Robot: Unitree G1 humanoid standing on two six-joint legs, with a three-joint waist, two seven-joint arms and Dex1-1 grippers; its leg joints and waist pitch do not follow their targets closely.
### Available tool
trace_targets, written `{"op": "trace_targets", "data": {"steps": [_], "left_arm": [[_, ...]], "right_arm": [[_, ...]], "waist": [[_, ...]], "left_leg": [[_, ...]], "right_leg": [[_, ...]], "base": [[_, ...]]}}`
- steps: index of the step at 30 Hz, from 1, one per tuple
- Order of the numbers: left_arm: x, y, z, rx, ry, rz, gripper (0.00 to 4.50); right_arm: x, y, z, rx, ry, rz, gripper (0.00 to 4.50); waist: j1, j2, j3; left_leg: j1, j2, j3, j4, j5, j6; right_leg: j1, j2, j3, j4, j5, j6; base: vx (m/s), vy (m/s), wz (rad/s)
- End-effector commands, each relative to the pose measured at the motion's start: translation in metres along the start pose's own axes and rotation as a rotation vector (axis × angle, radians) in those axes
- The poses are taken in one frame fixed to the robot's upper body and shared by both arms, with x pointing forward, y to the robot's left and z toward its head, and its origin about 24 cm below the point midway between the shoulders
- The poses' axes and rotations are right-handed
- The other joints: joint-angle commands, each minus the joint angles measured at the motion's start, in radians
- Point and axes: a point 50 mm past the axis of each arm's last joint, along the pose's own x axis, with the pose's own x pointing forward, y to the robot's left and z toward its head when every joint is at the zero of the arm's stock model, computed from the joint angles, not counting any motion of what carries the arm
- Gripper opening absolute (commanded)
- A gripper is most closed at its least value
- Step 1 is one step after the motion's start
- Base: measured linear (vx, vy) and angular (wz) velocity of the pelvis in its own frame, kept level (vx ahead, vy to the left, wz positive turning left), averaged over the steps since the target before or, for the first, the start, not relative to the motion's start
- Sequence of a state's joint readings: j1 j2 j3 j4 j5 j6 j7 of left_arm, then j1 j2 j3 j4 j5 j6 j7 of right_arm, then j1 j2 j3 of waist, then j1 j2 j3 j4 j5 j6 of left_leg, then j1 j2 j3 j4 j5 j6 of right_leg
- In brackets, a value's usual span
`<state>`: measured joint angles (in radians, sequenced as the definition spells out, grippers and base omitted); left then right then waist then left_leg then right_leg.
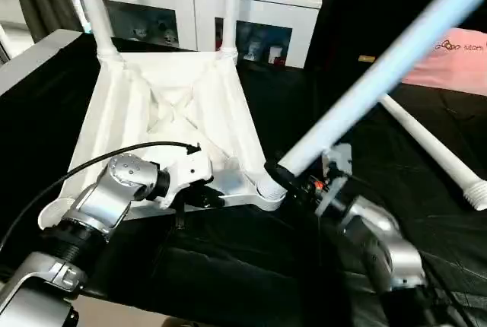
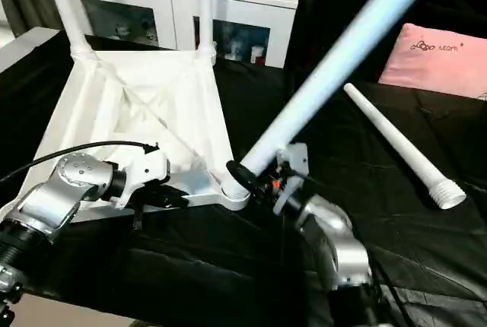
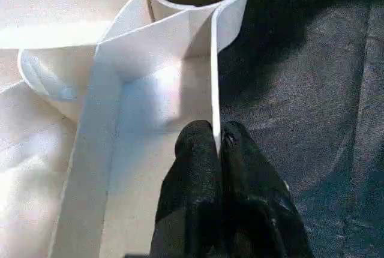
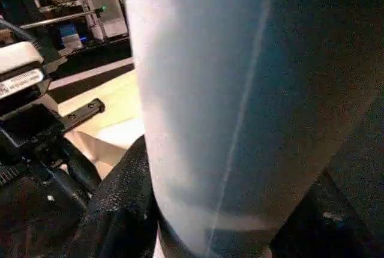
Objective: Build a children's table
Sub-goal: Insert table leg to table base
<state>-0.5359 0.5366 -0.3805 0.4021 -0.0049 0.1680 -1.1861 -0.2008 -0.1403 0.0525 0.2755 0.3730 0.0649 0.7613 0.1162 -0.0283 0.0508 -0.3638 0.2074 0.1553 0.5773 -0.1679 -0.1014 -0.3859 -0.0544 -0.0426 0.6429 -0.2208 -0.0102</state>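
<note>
My left gripper (image 3: 219,150) pinches the near rim of the upturned tabletop (image 1: 163,106) on the black cloth (image 1: 228,266), while my right gripper (image 1: 293,181) clasps 1 slanting leg (image 1: 380,76) seated in its near-right corner socket (image 1: 268,190).

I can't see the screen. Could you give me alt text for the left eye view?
A robot's right gripper tilts a long white plastic tube leg into a corner socket of an upturned white plastic tabletop; its left gripper pinches the rim. Two legs already stand; one lies loose.
</note>
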Motion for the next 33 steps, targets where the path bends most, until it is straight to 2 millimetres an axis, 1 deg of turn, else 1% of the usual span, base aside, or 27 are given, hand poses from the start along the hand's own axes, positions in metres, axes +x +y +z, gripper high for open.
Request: {"op": "trace_targets", "data": {"steps": [1, 2, 4, 6, 7, 8, 10, 11, 12, 13, 14, 15, 16, 17, 19, 21, 23, 24, 25, 26, 27, 28, 29, 30, 31, 32, 33], "left_arm": [[-0.012, 0.011, -0.003, 0.009, 0.061, 0.082, 0.00], [-0.012, 0.011, -0.004, 0.010, 0.061, 0.083, 0.00], [-0.012, 0.010, -0.004, 0.012, 0.061, 0.083, 0.00], [-0.011, 0.009, -0.005, 0.015, 0.060, 0.084, 0.00], [-0.010, 0.008, -0.005, 0.016, 0.060, 0.083, 0.00], [-0.010, 0.008, -0.005, 0.016, 0.060, 0.083, 0.00], [-0.009, 0.007, -0.006, 0.018, 0.060, 0.083, 0.00], [-0.008, 0.006, -0.006, 0.019, 0.059, 0.082, 0.00], [-0.008, 0.005, -0.006, 0.020, 0.059, 0.082, 0.00], [-0.008, 0.004, -0.007, 0.025, 0.060, 0.079, 0.00], [-0.008, 0.002, -0.008, 0.033, 0.062, 0.070, 0.00], [-0.008, 0.001, -0.008, 0.039, 0.064, 0.064, 0.00], [-0.008, 0.001, -0.008, 0.039, 0.064, 0.063, 0.00], [-0.007, 0.000, -0.007, 0.046, 0.064, 0.053, 0.00], [-0.008, -0.003, -0.007, 0.075, 0.074, 0.006, 0.00], [-0.008, -0.003, -0.007, 0.084, 0.085, -0.006, 0.00], [-0.008, -0.002, -0.007, 0.100, 0.097, -0.014, 0.00], [-0.009, 0.000, -0.005, 0.114, 0.106, -0.019, 0.00], [-0.009, 0.001, -0.004, 0.120, 0.108, -0.023, 0.00], [-0.009, 0.001, -0.004, 0.120, 0.108, -0.023, 0.00], [-0.009, 0.001, -0.003, 0.127, 0.110, -0.028, 0.00], [-0.008, 0.001, -0.002, 0.141, 0.112, -0.044, 0.00], [-0.008, 0.001, -0.002, 0.144, 0.112, -0.047, 0.00], [-0.008, 0.001, -0.001, 0.154, 0.112, -0.062, 0.00], [-0.007, 0.000, 0.001, 0.175, 0.111, -0.091, 0.00], [-0.007, -0.001, 0.002, 0.186, 0.112, -0.108, 0.00], [-0.006, -0.001, 0.003, 0.194, 0.113, -0.122, 0.00]], "right_arm": [[-0.020, 0.000, -0.036, -0.028, 0.211, -0.009, 1.93], [-0.022, 0.002, -0.040, -0.073, 0.253, 0.019, 1.93], [-0.023, 0.004, -0.044, -0.118, 0.301, 0.053, 1.93], [-0.022, 0.005, -0.045, -0.150, 0.334, 0.081, 1.93], [-0.021, 0.005, -0.046, -0.160, 0.343, 0.095, 1.93], [-0.021, 0.005, -0.046, -0.160, 0.343, 0.095, 1.93], [-0.018, 0.006, -0.044, -0.177, 0.368, 0.133, 1.93], [-0.016, 0.006, -0.043, -0.182, 0.379, 0.150, 1.93], [-0.015, 0.006, -0.043, -0.185, 0.382, 0.157, 1.93], [-0.010, 0.006, -0.041, -0.182, 0.386, 0.180, 1.93], [-0.005, 0.006, -0.039, -0.178, 0.387, 0.198, 1.93], [-0.002, 0.006, -0.038, -0.175, 0.388, 0.208, 1.93], [-0.001, 0.006, -0.038, -0.175, 0.388, 0.210, 1.93], [0.002, 0.005, -0.037, -0.173, 0.392, 0.224, 1.93], [0.010, 0.006, -0.035, -0.163, 0.410, 0.275, 1.93], [0.011, 0.006, -0.035, -0.167, 0.420, 0.291, 1.93], [0.011, 0.006, -0.036, -0.175, 0.434, 0.312, 1.93], [0.010, 0.008, -0.037, -0.167, 0.437, 0.330, 1.93], [0.010, 0.009, -0.038, -0.163, 0.439, 0.336, 1.93], [0.009, 0.009, -0.038, -0.163, 0.439, 0.336, 1.93], [0.008, 0.010, -0.040, -0.157, 0.441, 0.344, 1.93], [0.007, 0.011, -0.041, -0.150, 0.443, 0.354, 1.93], [0.006, 0.011, -0.042, -0.149, 0.443, 0.356, 1.93], [0.006, 0.011, -0.042, -0.145, 0.443, 0.362, 1.93], [0.004, 0.011, -0.043, -0.140, 0.442, 0.374, 1.93], [0.004, 0.012, -0.044, -0.138, 0.440, 0.382, 1.93], [0.003, 0.012, -0.044, -0.136, 0.440, 0.388, 1.93]], "waist": [[0.002, 0.022, -0.052], [0.002, 0.019, -0.052], [0.002, 0.021, -0.052], [0.001, 0.012, -0.052], [0.001, 0.014, -0.052], [0.000, 0.012, -0.051], [-0.002, -0.006, -0.051], [-0.003, -0.009, -0.050], [-0.002, -0.003, -0.050], [-0.001, -0.001, -0.051], [-0.006, -0.017, -0.050], [-0.008, -0.013, -0.048], [-0.008, -0.012, -0.050], [-0.008, -0.015, -0.050], [-0.011, -0.015, -0.050], [-0.016, -0.015, -0.051], [-0.018, -0.016, -0.052], [-0.017, -0.010, -0.052], [-0.017, -0.013, -0.053], [-0.017, -0.010, -0.055], [-0.018, -0.011, -0.055], [-0.018, -0.007, -0.055], [-0.017, -0.006, -0.055], [-0.016, 0.000, -0.056], [-0.016, -0.004, -0.055], [-0.016, 0.005, -0.058], [-0.015, 0.002, -0.059]], "left_leg": [[0.011, 0.022, -0.002, -0.078, -0.315, -0.027], [0.010, 0.023, -0.002, -0.078, -0.304, -0.026], [0.010, 0.022, -0.002, -0.079, -0.293, -0.025], [0.012, 0.022, -0.001, -0.080, -0.297, -0.018], [0.013, 0.022, -0.001, -0.081, -0.300, -0.017], [0.013, 0.022, 0.000, -0.081, -0.303, -0.016], [0.014, 0.022, 0.001, -0.084, -0.308, -0.010], [0.015, 0.023, 0.002, -0.085, -0.306, -0.006], [0.016, 0.023, 0.001, -0.085, -0.309, -0.009], [0.018, 0.025, 0.001, -0.086, -0.310, -0.010], [0.017, 0.025, 0.001, -0.087, -0.318, -0.009], [0.019, 0.024, 0.001, -0.089, -0.336, -0.009], [0.020, 0.024, 0.000, -0.088, -0.342, -0.011], [0.020, 0.025, 0.000, -0.089, -0.346, -0.012], [0.021, 0.025, -0.002, -0.090, -0.361, -0.017], [0.020, 0.025, -0.004, -0.091, -0.370, -0.021], [0.021, 0.026, -0.002, -0.090, -0.362, -0.019], [0.020, 0.025, -0.002, -0.090, -0.353, -0.019], [0.020, 0.025, -0.001, -0.089, -0.348, -0.018], [0.020, 0.025, -0.001, -0.089, -0.335, -0.019], [0.020, 0.025, 0.000, -0.089, -0.332, -0.018], [0.020, 0.024, 0.000, -0.089, -0.334, -0.019], [0.022, 0.024, 0.000, -0.089, -0.333, -0.018], [0.021, 0.025, -0.001, -0.089, -0.330, -0.019], [0.020, 0.024, 0.000, -0.089, -0.327, -0.017], [0.021, 0.024, 0.000, -0.089, -0.329, -0.020], [0.021, 0.024, 0.000, -0.088, -0.321, -0.019]], "right_leg": [[0.031, -0.078, 0.046, -0.101, -0.247, -0.171], [0.032, -0.077, 0.045, -0.101, -0.237, -0.168], [0.032, -0.076, 0.044, -0.100, -0.226, -0.163], [0.035, -0.077, 0.045, -0.101, -0.243, -0.157], [0.033, -0.077, 0.046, -0.102, -0.247, -0.156], [0.033, -0.076, 0.046, -0.104, -0.252, -0.154], [0.036, -0.076, 0.045, -0.107, -0.279, -0.145], [0.034, -0.077, 0.045, -0.110, -0.298, -0.139], [0.033, -0.078, 0.047, -0.110, -0.308, -0.137], [0.031, -0.079, 0.047, -0.110, -0.303, -0.138], [0.033, -0.077, 0.045, -0.110, -0.309, -0.137], [0.030, -0.077, 0.046, -0.113, -0.336, -0.134], [0.030, -0.079, 0.046, -0.113, -0.344, -0.132], [0.029, -0.079, 0.046, -0.115, -0.351, -0.130], [0.027, -0.080, 0.046, -0.116, -0.372, -0.125], [0.027, -0.080, 0.045, -0.116, -0.382, -0.125], [0.027, -0.079, 0.047, -0.116, -0.356, -0.130], [0.028, -0.079, 0.047, -0.114, -0.336, -0.135], [0.029, -0.078, 0.047, -0.115, -0.326, -0.135], [0.031, -0.077, 0.047, -0.112, -0.295, -0.142], [0.031, -0.076, 0.046, -0.110, -0.283, -0.146], [0.031, -0.075, 0.046, -0.111, -0.271, -0.151], [0.031, -0.075, 0.046, -0.110, -0.267, -0.153], [0.032, -0.076, 0.046, -0.108, -0.253, -0.158], [0.034, -0.075, 0.046, -0.108, -0.246, -0.161], [0.035, -0.076, 0.046, -0.108, -0.239, -0.162], [0.036, -0.074, 0.045, -0.106, -0.214, -0.166]], "base": [[0.000, 0.000, 0.00], [0.000, 0.000, 0.00], [0.000, 0.000, 0.00], [0.000, 0.000, 0.00], [0.000, 0.000, 0.00], [0.000, 0.000, 0.00], [0.000, 0.000, 0.00], [0.000, 0.000, 0.00], [0.000, 0.000, 0.00], [0.000, 0.000, 0.00], [0.000, 0.000, 0.00], [0.000, 0.000, 0.00], [0.000, 0.000, 0.00], [0.000, 0.000, 0.00], [0.000, 0.000, 0.00], [0.000, 0.000, 0.00], [0.000, 0.000, 0.00], [0.000, 0.000, 0.00], [0.000, 0.000, 0.00], [0.000, 0.000, 0.00], [0.000, 0.000, 0.00], [0.000, 0.000, 0.00], [0.000, 0.000, 0.00], [0.000, 0.000, 0.00], [0.000, 0.000, 0.00], [0.000, 0.000, 0.00], [0.000, 0.000, 0.00]]}}
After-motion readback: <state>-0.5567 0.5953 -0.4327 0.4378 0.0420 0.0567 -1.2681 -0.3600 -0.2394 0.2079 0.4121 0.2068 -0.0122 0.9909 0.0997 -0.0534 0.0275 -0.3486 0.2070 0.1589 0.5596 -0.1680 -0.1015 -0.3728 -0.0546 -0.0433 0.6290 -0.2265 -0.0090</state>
